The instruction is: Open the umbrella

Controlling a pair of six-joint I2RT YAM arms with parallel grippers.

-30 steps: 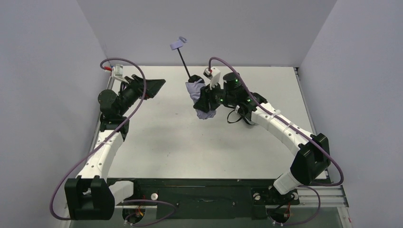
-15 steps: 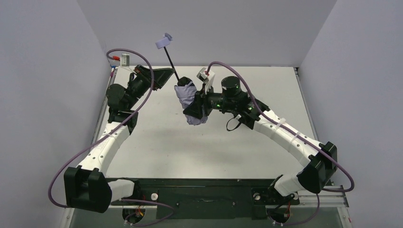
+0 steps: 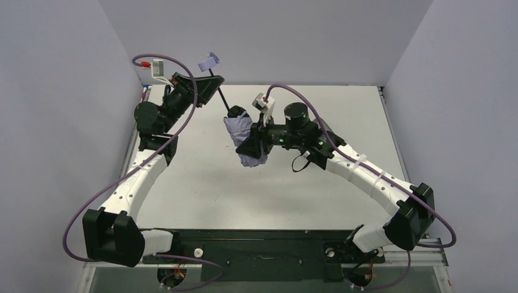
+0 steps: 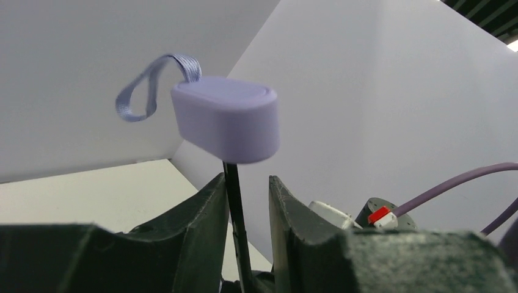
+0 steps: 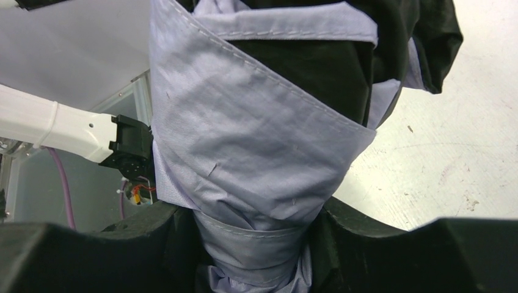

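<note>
Umbrella (image 3: pixel 243 139) sits folded and tilted in the top external view, lifted above the table (image 3: pixel 201 183) near its far edge. Its lavender canopy bundle is low, and its thin black shaft (image 3: pixel 223 99) rises up and to the left of the bundle to the lavender knob handle (image 3: pixel 209 61). The right gripper (image 3: pixel 251 145) is clamped on the bundle from the right. The left gripper (image 3: pixel 211 81) reaches in from the left, with its tip at the shaft just below the handle.

The left wrist view shows the handle (image 4: pixel 226 119) close above the left gripper (image 4: pixel 247 188), with its wrist strap (image 4: pixel 149 82) looping off to the left. The shaft (image 4: pixel 235 226) drops from the handle into the slot between the 2 black fingers (image 4: pixel 198 235). The jaws stand slightly apart: the shaft lies against 1 finger and a narrow gap shows between it and the other, so nothing is pinched. A purple cable (image 4: pixel 452 183) and a red connector (image 4: pixel 379 215) show to the right of the fingers.

In the right wrist view the canopy (image 5: pixel 256 152) fills the frame as wrapped lavender cloth with black underside folds at the top. The right gripper (image 5: pixel 256 235) presses in on the lower end of the bundle from both sides. The scuffed white table (image 5: pixel 452 152) lies to the right of the canopy.
</note>
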